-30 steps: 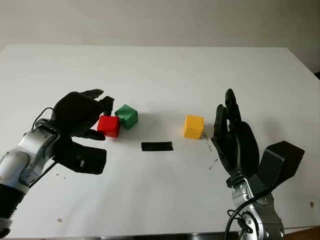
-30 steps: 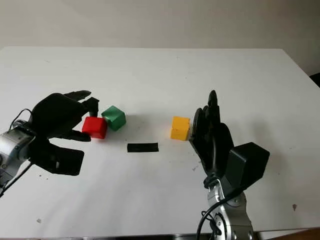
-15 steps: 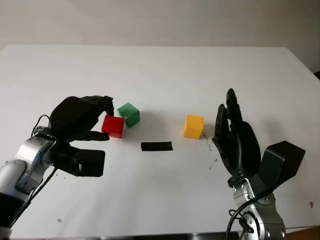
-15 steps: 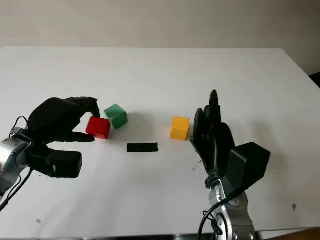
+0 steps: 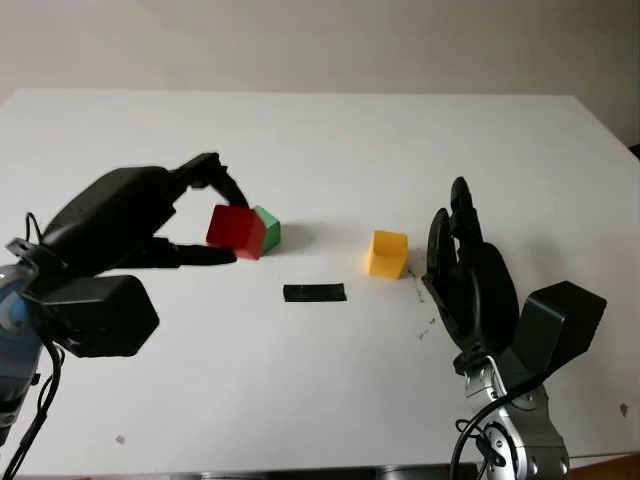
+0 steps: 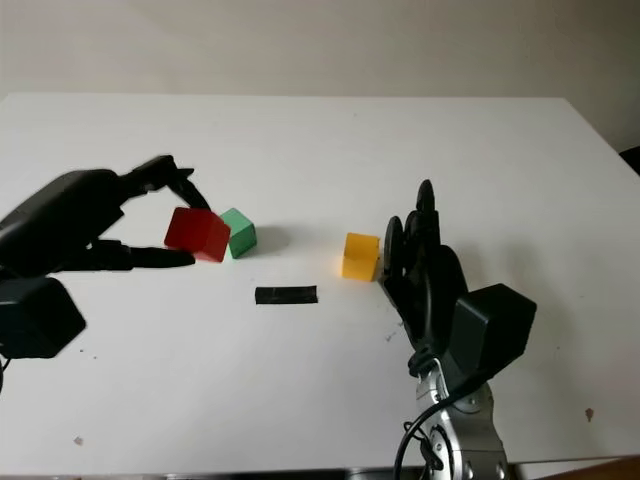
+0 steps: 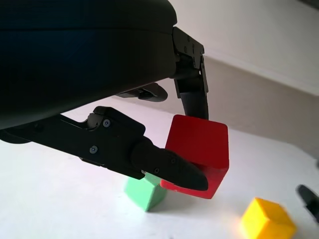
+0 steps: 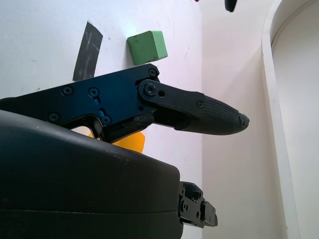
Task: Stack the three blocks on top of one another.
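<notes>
Black plastic fingers (image 7: 164,167) of the left hand (image 5: 190,215) were clamped on the small red cube-shaped block (image 5: 236,231), one finger above it and one below, and the cube hung tilted, clear of the white table (image 5: 320,140). Directly behind the held cube, on the side away from the robot, sat the small green cube-shaped block (image 6: 238,232) on the table; in the left wrist view it showed beneath the red one, not touching it. Beyond the hand's fingertips, toward the other arm, a short strip of black tape (image 5: 314,292) lay flat on the table. Past the tape stood the small yellow cube-shaped block (image 5: 387,253), well apart from the left hand. Just beside the yellow cube, the right hand (image 5: 462,265) was open and upright, holding nothing.
</notes>
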Robot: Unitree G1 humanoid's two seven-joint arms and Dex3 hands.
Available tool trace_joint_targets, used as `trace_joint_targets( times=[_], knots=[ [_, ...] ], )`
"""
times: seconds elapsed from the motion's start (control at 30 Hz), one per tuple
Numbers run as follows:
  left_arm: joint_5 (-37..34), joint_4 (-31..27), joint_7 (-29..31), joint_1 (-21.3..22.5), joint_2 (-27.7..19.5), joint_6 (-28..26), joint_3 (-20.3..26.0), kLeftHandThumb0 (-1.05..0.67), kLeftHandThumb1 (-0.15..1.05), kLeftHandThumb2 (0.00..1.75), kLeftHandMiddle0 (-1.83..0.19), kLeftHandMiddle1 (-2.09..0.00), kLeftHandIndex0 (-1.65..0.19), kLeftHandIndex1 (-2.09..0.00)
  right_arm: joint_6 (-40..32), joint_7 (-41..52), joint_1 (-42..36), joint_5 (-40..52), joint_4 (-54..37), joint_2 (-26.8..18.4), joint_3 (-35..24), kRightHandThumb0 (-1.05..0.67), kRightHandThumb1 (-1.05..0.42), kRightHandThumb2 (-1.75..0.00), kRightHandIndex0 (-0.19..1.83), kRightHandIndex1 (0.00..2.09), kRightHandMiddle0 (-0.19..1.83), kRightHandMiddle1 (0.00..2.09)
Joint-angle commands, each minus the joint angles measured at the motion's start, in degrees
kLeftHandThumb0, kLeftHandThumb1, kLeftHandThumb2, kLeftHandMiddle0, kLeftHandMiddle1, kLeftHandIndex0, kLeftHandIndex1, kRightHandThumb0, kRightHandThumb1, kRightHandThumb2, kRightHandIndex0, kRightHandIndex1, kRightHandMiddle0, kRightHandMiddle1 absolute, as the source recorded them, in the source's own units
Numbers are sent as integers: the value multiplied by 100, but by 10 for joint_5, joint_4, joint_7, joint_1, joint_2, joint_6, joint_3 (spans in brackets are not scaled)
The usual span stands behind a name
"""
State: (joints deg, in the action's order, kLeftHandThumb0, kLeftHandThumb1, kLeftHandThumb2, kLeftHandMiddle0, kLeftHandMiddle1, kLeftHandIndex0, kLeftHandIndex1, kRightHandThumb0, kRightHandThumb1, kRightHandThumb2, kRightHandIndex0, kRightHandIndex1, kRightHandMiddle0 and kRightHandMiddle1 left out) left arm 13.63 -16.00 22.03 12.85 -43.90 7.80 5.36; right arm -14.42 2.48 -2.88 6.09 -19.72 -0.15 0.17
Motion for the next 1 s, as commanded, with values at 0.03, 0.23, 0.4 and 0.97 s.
trace_joint_targets(
  times=[0.03, 0.23, 0.4, 0.97],
  knots=[
    [-21, 1, 15, 26, 11, 9, -6, -40, 105, 8, -33, -4, -33, -129, -2, -4, 2, -3, -12, 1, 2, -69, -105, -64, -19, 0, -19, 0],
    [-23, 53, 35, 70, 40, 38, -54, -40, 105, 10, -26, -4, -27, -144, -1, -8, -2, 0, -14, 5, 3, -68, -105, -64, -19, 0, -19, 0],
    [19, 96, 46, 115, 68, 27, -108, -44, 105, 17, -22, -4, -21, -160, -3, -11, -5, -2, -15, 8, 5, -66, -105, -63, -19, 0, -19, 0],
    [270, 105, -25, 143, 164, -26, -226, -35, 105, 8, -17, -5, -14, -161, 1, -23, -9, -6, -17, 10, 11, -66, -105, -62, -19, 0, -19, 0]
  ],
)
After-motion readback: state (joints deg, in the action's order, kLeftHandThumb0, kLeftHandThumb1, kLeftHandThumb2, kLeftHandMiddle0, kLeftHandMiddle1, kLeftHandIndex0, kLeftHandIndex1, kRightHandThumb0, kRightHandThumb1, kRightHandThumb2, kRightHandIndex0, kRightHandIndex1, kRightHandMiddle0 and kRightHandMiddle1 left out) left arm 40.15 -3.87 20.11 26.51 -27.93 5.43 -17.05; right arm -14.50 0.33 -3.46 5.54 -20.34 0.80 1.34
